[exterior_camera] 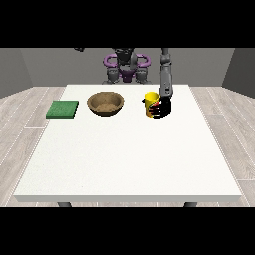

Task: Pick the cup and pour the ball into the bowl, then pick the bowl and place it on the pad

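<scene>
- Three things stand on the white worktop (129,159): a yellow cup (151,103), a brown bowl (105,103) and a green pad (63,109).
- The hand at the view's right (163,107) is at the cup; its black fingers (156,110) lie across the cup's lower side, curled round it as far as I can see.
- The cup stands upright and touches the fingers; its base seems to rest on the worktop, but this is hard to tell.
- Only a red bit of the ball is visible, at the cup by the fingers; the inside of the cup cannot be seen from here.
- The bowl is near the fingers, toward the view's left, apart from the cup.
- The pad lies flat, farther from the fingers than the bowl, close to the worktop's left edge.
- The other hand shows only as a small dark part at the view's top edge.
</scene>
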Robot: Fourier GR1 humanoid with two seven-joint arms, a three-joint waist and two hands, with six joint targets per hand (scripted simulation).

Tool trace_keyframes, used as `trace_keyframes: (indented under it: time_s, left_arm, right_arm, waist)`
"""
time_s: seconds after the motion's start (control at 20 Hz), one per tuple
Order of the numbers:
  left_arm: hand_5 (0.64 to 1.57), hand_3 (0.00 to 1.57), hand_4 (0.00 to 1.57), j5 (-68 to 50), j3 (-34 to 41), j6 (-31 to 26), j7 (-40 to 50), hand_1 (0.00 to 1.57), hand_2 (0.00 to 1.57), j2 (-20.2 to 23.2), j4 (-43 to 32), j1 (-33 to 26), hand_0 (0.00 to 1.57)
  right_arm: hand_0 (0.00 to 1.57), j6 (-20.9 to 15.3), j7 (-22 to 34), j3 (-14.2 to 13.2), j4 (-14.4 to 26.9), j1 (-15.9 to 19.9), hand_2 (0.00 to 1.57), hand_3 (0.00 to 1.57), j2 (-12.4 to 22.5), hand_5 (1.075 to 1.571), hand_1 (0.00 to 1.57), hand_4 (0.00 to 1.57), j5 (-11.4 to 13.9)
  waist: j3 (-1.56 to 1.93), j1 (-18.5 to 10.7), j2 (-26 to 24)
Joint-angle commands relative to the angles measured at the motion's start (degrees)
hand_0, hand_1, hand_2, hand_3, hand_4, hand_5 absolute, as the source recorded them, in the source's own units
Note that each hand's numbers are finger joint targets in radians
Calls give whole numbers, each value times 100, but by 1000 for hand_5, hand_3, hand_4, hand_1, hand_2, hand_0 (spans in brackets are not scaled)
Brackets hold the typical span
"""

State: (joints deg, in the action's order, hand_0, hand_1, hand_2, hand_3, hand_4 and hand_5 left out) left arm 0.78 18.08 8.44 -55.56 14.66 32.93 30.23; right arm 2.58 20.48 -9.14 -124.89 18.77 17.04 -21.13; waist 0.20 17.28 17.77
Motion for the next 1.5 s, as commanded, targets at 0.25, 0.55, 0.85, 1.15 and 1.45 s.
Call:
trace_keyframes:
  time_s: [0.25, 0.55, 0.85, 1.15, 1.45]
  left_arm:
    - [1498, 1571, 1108, 1018, -852, 1157, 1150, 1345, 1571, -201, 51, 278, 1345]
    - [1526, 1571, 1096, 1942, -1435, 2091, 2013, 1394, 1571, -147, -4, 918, 1394]
    - [1548, 1571, 1058, 2584, -1719, 2610, 3027, 1405, 1571, -138, -302, 1557, 1405]
    - [1564, 1571, 940, 3512, -2146, 3479, 3873, 1411, 1571, -132, -711, 1964, 1411]
    - [1552, 1571, 828, 5121, -3111, 4352, 5082, 1368, 1571, -39, -1322, 2489, 1368]
  right_arm:
    - [0, 274, 13, -411, 945, -392, 0, 0, 80, 1558, 0, 177, -293]
    - [0, 354, -498, -215, 1254, -485, 0, 0, -157, 1560, 0, 238, 69]
    - [0, 646, -200, -565, 1378, -194, 0, 0, 217, 1561, 0, 292, -508]
    - [0, 495, -201, -401, 1332, -11, 0, 0, 117, 1562, 0, 324, -319]
    - [0, 599, -583, -304, 1870, 85, 0, 0, -5, 1562, 0, 347, -125]
  waist:
    - [-14, -402, -1205]
    - [-12, -475, -1091]
    - [-18, -179, -1115]
    - [-19, -91, -938]
    - [0, -178, -978]
